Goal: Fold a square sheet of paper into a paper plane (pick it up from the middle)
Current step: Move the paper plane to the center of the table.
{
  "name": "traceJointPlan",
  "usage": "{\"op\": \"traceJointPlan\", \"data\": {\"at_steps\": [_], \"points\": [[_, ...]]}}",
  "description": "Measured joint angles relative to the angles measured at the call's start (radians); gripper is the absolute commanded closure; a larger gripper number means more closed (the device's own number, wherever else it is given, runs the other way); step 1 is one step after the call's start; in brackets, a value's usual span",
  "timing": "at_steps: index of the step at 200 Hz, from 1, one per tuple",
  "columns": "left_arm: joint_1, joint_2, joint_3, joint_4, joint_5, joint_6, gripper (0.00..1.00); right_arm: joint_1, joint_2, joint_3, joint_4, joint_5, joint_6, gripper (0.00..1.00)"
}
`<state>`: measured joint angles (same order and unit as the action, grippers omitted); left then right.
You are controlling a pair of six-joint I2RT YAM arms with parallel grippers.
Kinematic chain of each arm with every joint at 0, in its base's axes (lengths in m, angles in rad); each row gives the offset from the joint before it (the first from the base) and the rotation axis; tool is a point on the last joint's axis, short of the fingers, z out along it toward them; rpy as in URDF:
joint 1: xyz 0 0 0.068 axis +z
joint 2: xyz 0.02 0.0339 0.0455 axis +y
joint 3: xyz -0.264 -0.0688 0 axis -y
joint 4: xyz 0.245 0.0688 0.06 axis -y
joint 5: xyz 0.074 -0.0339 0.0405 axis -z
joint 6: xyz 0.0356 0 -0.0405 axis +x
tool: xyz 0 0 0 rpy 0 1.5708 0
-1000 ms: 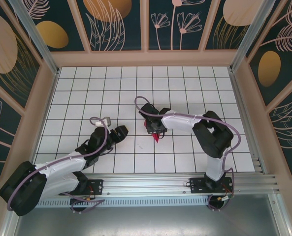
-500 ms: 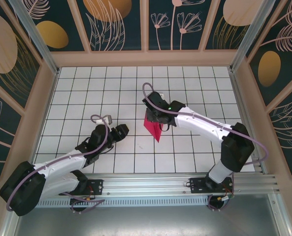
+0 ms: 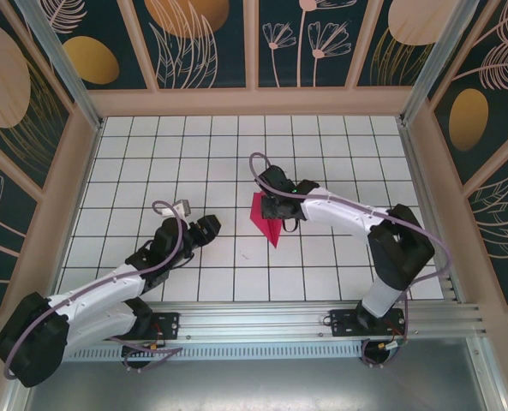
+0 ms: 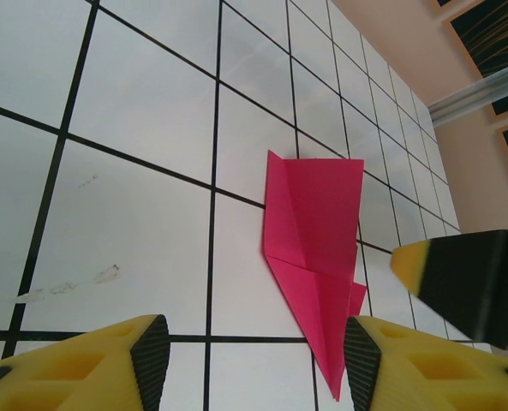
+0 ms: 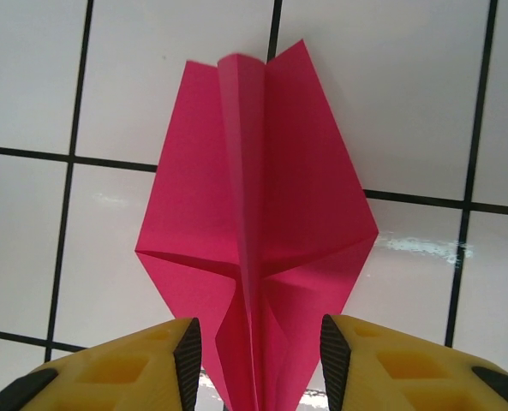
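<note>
Two arms in frame; you have both claws low over the white tiled table (image 3: 142, 145) with its black grid lines.

Edges and room: a peach-coloured wall (image 3: 254, 101) stands at the far side and down both flanks, and an aluminium rail (image 3: 262, 321) runs along the near edge. The magenta-red folded paper plane (image 3: 259, 214), a narrow layered dart, lies flat near the middle of the tiles. It is well apart from every wall and from the rail. Open tile lies all round it for you to move in (most toward the far wall and the left).

Heading: in the top view the long axis runs far to near, leaning slightly right as it comes near. The pointed nose faces the rail and the blunt tail faces the far wall. In the right wrist view a raised centre crease runs the whole length.

Right gripper (image 5: 260, 351): it sits over the tail and middle, with your yellow fingers (image 5: 151, 368) parted, one on each side of the narrowing paper. The claw is partly open and not clamped on anything. You cannot tell whether the pads brush the paper's edges. The paper rests on the table.

Left gripper (image 4: 254, 355): it is parted wide with nothing in it. It sits left of the plane, apart from it, and is aimed toward the nose.
</note>
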<state>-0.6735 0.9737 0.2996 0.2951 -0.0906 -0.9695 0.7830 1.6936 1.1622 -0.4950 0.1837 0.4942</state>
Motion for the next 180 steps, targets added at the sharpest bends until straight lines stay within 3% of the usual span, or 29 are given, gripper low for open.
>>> {"op": "traceJointPlan", "data": {"at_steps": [92, 112, 135, 180], "points": [[0.000, -0.163, -0.001, -0.143, -0.105, 0.034, 0.29, -0.001, 0.138, -0.002, 0.055, -0.040, 0.001, 0.58], [0.000, -0.191, -0.007, -0.155, -0.121, 0.034, 0.29, 0.002, 0.145, -0.002, 0.060, -0.046, 0.006, 0.64], [0.000, -0.207, -0.014, -0.175, -0.132, 0.034, 0.29, 0.014, 0.147, -0.002, 0.064, -0.047, 0.021, 0.84], [0.000, -0.216, -0.016, -0.204, -0.145, 0.039, 0.28, 0.067, 0.147, 0.000, 0.065, -0.032, 0.091, 0.89]]}}
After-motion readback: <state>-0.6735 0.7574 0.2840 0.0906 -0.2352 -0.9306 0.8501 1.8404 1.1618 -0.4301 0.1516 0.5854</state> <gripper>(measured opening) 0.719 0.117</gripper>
